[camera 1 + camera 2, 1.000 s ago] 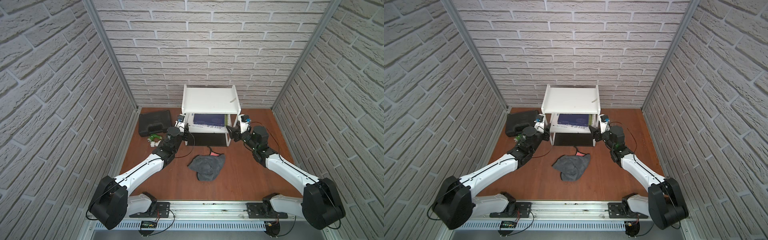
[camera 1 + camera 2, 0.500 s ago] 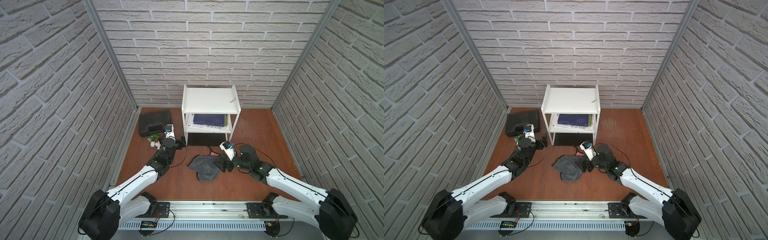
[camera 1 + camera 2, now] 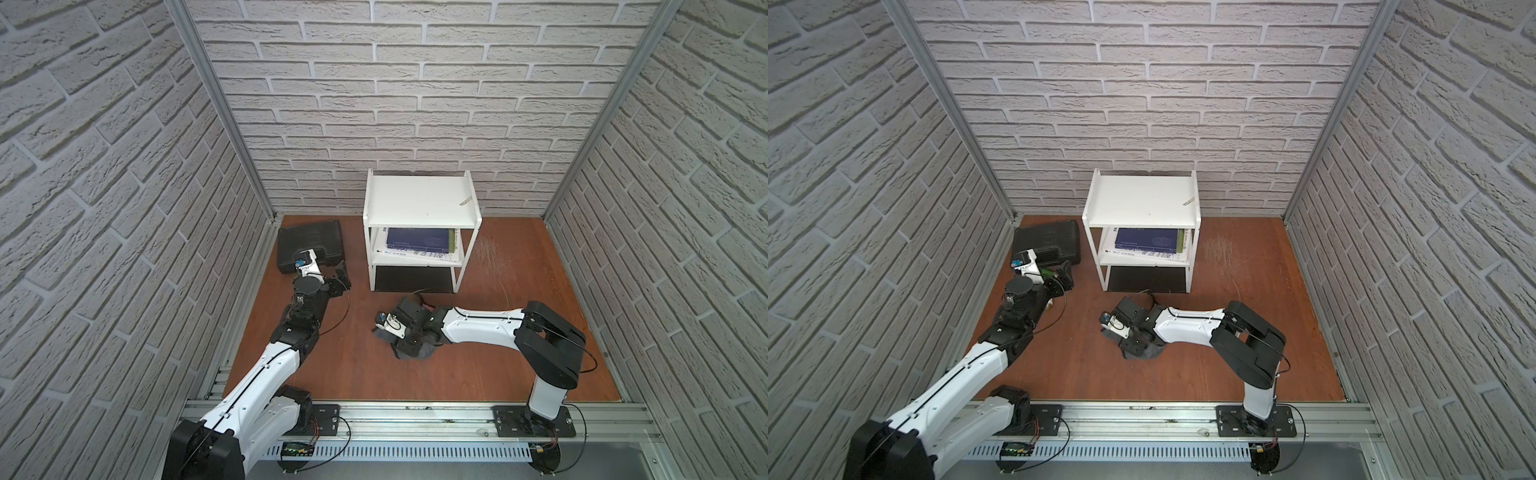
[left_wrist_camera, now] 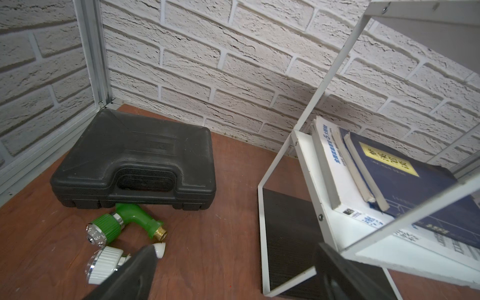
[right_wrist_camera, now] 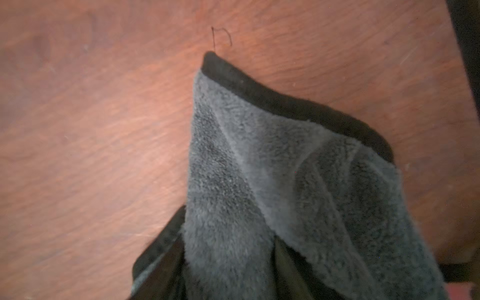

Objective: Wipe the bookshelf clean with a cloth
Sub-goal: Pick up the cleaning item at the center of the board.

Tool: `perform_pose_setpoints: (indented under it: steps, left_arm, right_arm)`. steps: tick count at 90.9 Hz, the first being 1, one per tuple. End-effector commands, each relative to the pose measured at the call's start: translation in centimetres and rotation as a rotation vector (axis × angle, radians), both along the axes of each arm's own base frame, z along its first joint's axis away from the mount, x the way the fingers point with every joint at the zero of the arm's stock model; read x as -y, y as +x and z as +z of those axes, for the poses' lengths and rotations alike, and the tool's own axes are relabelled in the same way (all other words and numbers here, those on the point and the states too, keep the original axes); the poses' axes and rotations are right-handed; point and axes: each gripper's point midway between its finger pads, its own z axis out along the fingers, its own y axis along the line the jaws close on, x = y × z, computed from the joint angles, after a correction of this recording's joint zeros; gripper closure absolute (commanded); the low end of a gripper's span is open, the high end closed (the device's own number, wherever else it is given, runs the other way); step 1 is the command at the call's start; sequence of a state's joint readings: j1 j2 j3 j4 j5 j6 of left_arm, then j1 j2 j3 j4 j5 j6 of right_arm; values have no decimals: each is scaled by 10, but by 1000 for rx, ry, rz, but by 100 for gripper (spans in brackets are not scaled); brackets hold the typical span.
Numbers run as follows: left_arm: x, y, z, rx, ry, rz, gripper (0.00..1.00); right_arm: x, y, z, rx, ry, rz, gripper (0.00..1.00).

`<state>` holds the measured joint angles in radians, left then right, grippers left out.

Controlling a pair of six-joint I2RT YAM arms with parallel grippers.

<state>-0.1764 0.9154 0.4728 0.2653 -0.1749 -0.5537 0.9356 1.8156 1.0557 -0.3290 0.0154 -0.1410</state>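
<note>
Right end effector (image 3: pixel 405 338) has dropped from the bookshelf (image 3: pixel 419 199) onto the cloth (image 5: pixel 285 181), pinching it; left end effector (image 4: pixel 233 272) gapes wide. A thin pinch could slip free when lifted.

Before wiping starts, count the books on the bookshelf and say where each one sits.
3 visible, all on the bookshelf's middle shelf: a dark blue book lying on a green-edged book, which lies on a white book. More may be hidden beneath.

From both top views we look down from high above the front rail at the whole desk (image 3: pixel 519 257). Our wrist cameras sit close — one facing the bookshelf (image 4: pixel 324 166) past its tool, one pressed near the cloth (image 5: pixel 272 181).
</note>
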Motion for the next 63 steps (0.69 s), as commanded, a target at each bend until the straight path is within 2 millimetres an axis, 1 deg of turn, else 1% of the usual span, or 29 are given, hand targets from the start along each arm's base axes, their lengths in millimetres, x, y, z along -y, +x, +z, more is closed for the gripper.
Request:
perform_pose_setpoints:
  steps: [1,5,13,15,17,24,28,30,32,35,39,45,47,51,53,55,59,63]
  left_arm:
    - [7,-3,2,-10,-9,-66,1]
    - [7,-3,5,-10,-1,-69,1]
    - [13,-3,13,11,6,-106,2]
    - [16,-3,16,17,6,-121,1]
    - [17,-3,18,21,8,-132,2]
    - [22,-5,25,19,17,-154,2]
    - [19,-6,25,14,22,-137,2]
    - [16,-7,25,12,23,-121,1]
    - [13,-8,24,13,25,-103,2]
    - [7,-10,23,16,25,-69,1]
    - [-5,-14,21,17,23,-5,1]
    - [-24,-22,18,16,21,101,1]
    - [-28,-25,18,21,21,127,1]
    - [-35,-29,19,28,25,161,1]
    - [-37,-31,17,24,30,171,1]
    - [-40,-35,22,41,31,181,1]
    - [-42,-39,26,51,43,185,2]
    - [-42,-42,28,52,60,178,2]
  right_arm:
    - [2,13,17,103,13,24,94]
    - [-8,19,32,163,38,102,97]
    - [-38,36,75,339,112,266,97]
    - [-46,43,89,402,130,303,97]
    - [-58,51,108,482,160,343,97]
    - [-87,71,170,763,229,474,97]
    - [-100,80,198,924,239,541,97]
    - [-105,84,208,990,240,562,97]
    - [-110,89,214,1042,228,576,97]
    - [-115,96,213,1095,186,612,97]
    - [-120,107,203,1127,130,642,97]
    - [-124,116,171,1105,82,679,97]
    - [-124,120,153,1080,62,688,97]
    - [-123,123,129,1054,32,698,97]
    - [-122,125,109,1030,6,703,97]
    - [-121,126,96,1020,-12,701,97]
    - [-117,130,78,1015,-50,696,97]
    - [-115,133,72,1028,-82,691,97]
